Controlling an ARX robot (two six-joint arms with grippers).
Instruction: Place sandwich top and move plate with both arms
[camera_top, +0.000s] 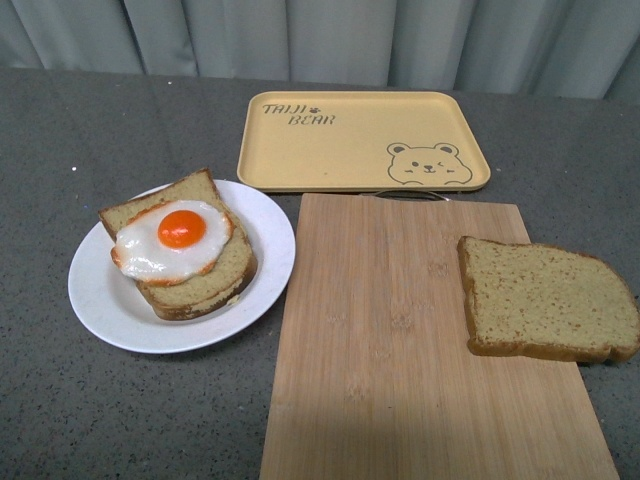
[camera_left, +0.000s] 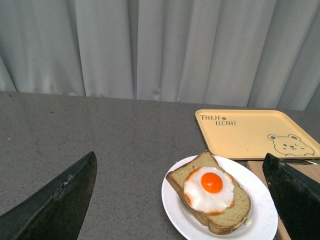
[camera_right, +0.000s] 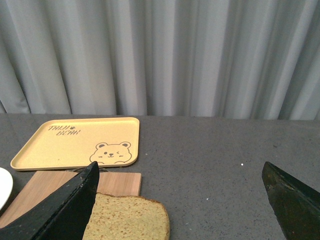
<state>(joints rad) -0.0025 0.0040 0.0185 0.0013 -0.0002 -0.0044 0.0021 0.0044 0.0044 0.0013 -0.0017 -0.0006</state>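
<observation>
While neither arm shows in the front view, the sandwich top (camera_top: 545, 300) lies flat on the wooden board (camera_top: 390, 350), at its right edge and overhanging onto the grey table (camera_top: 90, 120); the plate (camera_top: 100, 305) sits on the table just beside the board's left edge, carrying stacked bread slices (camera_top: 205, 285) with a fried egg (camera_top: 172, 240) on top; the yellow bear tray (camera_top: 340, 150) lies behind the board; in the wrist views the left gripper (camera_left: 180, 155) and the right gripper (camera_right: 180, 163) both stand spread wide, holding nothing, above the table.
</observation>
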